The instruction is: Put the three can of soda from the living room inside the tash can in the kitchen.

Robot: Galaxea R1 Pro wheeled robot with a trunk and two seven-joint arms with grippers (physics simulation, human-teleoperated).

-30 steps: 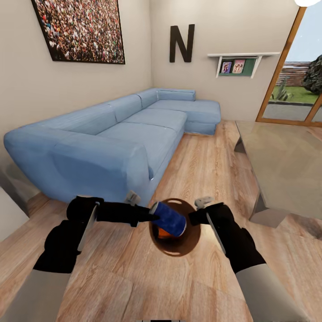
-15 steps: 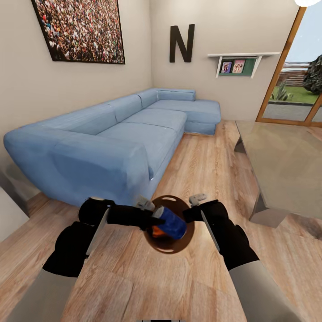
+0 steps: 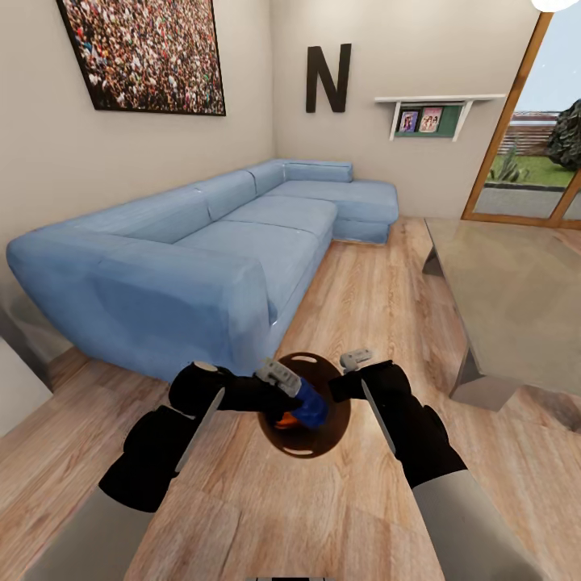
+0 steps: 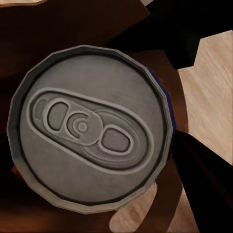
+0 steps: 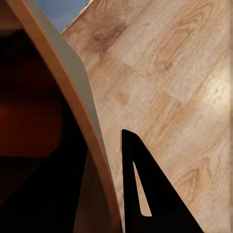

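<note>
The left gripper (image 3: 292,389) is holding the dark blue soda can (image 3: 309,404) tilted over the mouth of the copper-brown trash can (image 3: 278,432), its fingers clamped on the can's body; in the left wrist view the can's silver top (image 4: 90,127) is facing the camera with the bin's dark inside around it. An orange can (image 3: 284,420) is lying down inside the bin, partly hidden under the blue one (a second orange can may be beneath it, but that is not clear). The right gripper (image 3: 349,373) is gripping the bin's rim (image 5: 80,104), one finger (image 5: 150,191) outside the wall and the other apparently inside, so it is closed on the rim and carrying the bin above the wooden floor (image 3: 379,290). All this is happening beside the light-blue sofa (image 3: 210,242) and the glass table (image 3: 508,298), well short of any kitchen. The risk I am seeing is that the blue can, released off-centre, catches the rim and rolls away across the floor, or that the one-sided hold lets the bin tip once the extra weight lands
</note>
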